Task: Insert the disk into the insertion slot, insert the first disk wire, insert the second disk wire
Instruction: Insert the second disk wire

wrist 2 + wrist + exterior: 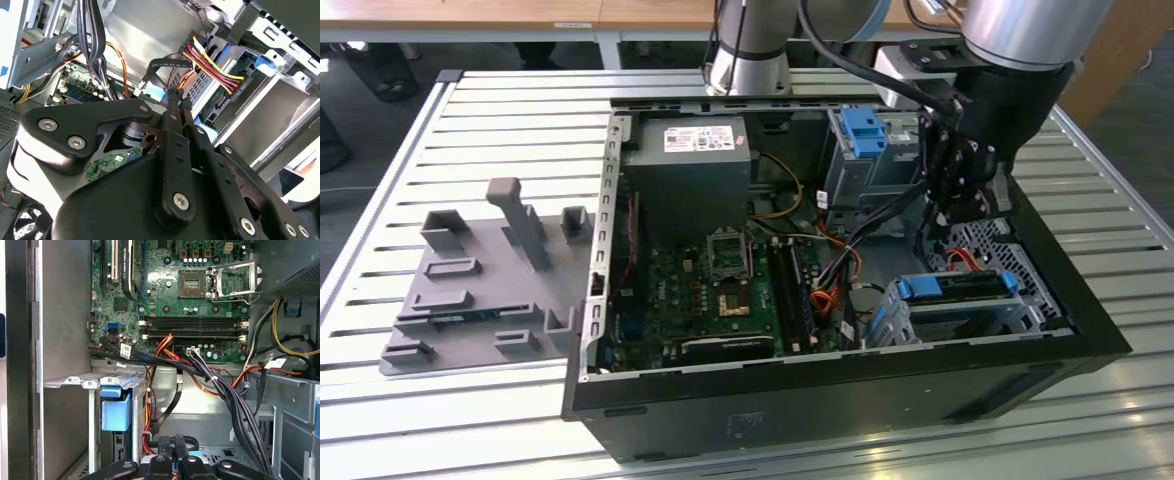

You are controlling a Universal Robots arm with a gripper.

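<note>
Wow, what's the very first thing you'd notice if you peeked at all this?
An open computer case lies on a slatted table, its green circuit board showing in the middle. The robot's black gripper reaches down into the case toward the exterior view's right, just above the disk with its bright blue frame, which sits in the insertion slot. A bundle of red, yellow and black wires is plugged in close ahead of the gripper in the second wrist view.

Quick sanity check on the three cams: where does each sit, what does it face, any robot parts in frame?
Exterior view: off the arm, above the open computer case, looking down; the arm shows over the disk.
First wrist view: on the arm, facing the motherboard; gripper linkage at the edge.
Second wrist view: on the arm, facing the disk's wires past the gripper.
Shared: both wrist views show the gripper.
</note>
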